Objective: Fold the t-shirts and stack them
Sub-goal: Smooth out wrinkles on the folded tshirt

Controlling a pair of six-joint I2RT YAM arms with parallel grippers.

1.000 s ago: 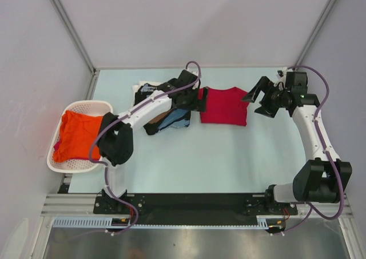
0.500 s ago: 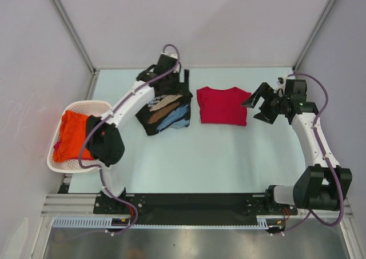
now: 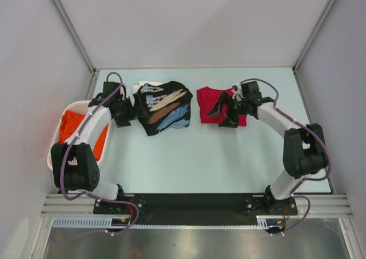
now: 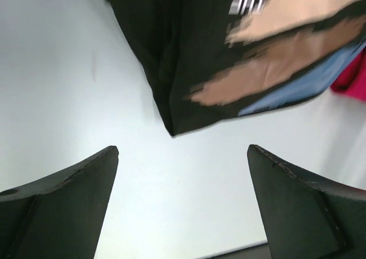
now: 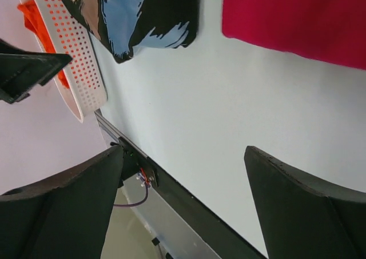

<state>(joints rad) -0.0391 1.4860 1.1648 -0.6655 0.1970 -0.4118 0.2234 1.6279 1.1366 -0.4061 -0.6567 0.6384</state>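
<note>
At the left edge of the table [image 3: 189,156], the white basket [image 5: 64,39] is holding the orange t-shirt [image 3: 70,124]. The black printed t-shirt is lying just left of the crimson t-shirt [image 5: 297,19]. The left jaws and the right jaws are standing wide open, gripping nothing.

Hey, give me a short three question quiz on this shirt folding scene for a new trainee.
1. True or false: the left gripper and the right gripper both have open fingers and hold nothing.
2. Where is the orange t-shirt? A on the floor; B in the white basket; C on a shelf.
3. Fill in: in the top view, the shirt lying just right of the black printed t-shirt is the ___ one.

Key: 1 true; 2 B; 3 red, the red t-shirt.
</note>
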